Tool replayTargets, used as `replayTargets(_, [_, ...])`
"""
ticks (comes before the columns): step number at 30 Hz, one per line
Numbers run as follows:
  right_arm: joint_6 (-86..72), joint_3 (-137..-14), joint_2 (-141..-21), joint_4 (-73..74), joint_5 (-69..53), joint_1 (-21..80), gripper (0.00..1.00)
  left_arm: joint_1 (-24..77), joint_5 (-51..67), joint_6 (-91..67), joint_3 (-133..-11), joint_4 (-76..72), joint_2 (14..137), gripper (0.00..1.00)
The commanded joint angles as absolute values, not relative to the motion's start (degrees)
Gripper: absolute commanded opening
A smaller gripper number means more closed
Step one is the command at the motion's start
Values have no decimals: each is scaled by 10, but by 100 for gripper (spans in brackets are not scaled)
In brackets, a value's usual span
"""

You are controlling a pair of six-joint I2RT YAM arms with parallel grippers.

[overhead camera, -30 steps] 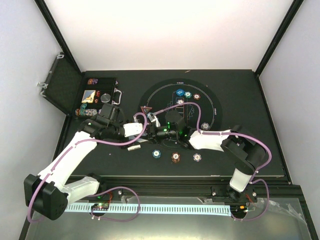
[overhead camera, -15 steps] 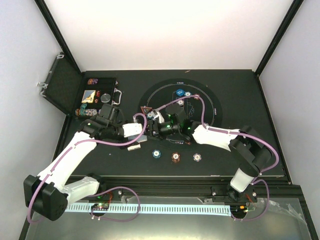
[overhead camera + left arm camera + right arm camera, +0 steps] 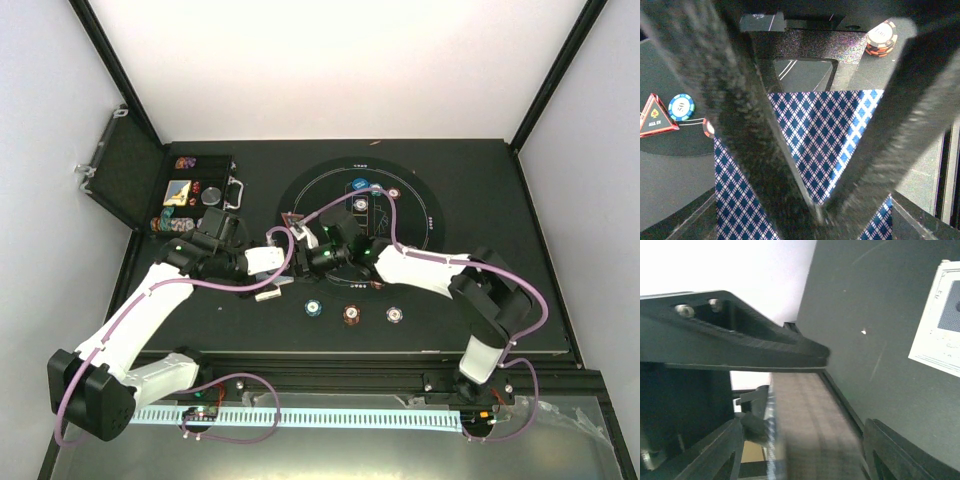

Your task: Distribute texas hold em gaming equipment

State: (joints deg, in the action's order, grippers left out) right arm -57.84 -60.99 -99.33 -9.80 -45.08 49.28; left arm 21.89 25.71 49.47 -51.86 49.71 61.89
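Observation:
My left gripper (image 3: 302, 238) hovers over the mat's left edge, shut on a thin stack of playing cards (image 3: 820, 135) with blue diamond backs. In the left wrist view the left gripper's (image 3: 822, 212) fingers meet in a V over the card back. My right gripper (image 3: 319, 252) has reached across to the same stack. In its wrist view the right gripper (image 3: 805, 455) stands open, with the edge of the cards (image 3: 810, 430) between its spread fingers (image 3: 905, 455). A teal chip (image 3: 313, 307), a red-brown chip (image 3: 351, 314) and a white chip (image 3: 394, 314) lie in a row on the mat's near side.
The round black mat (image 3: 420, 235) fills the table's middle, with a blue button (image 3: 359, 185) and more chips (image 3: 394, 193) at its far side. A red triangle marker (image 3: 292, 218) lies by the grippers. The open black case (image 3: 125, 170) sits far left. A white card (image 3: 268, 294) lies beside the mat.
The right arm shifted only slightly at the left gripper's cards, and its jaws went from nearly shut to wide open. The left arm stayed put.

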Motion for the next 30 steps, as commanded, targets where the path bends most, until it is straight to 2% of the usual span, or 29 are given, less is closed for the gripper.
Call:
replayTargets(1, [-544,-622,-1004,-45,-446,483,67,223,258,504,-535,508,615,1])
replayTargets(20, [-521,-553,-935,-19,-430,439,48,221,245,503,-536,512,628,2])
replayTargets(25, [-537,-545,-916,-32,-428,439,37,221,239,503,-531,510,630,2])
replayTargets(30, [-605,-519,-899,-133,-451,439,27,220,237,500,-528,506,636,2])
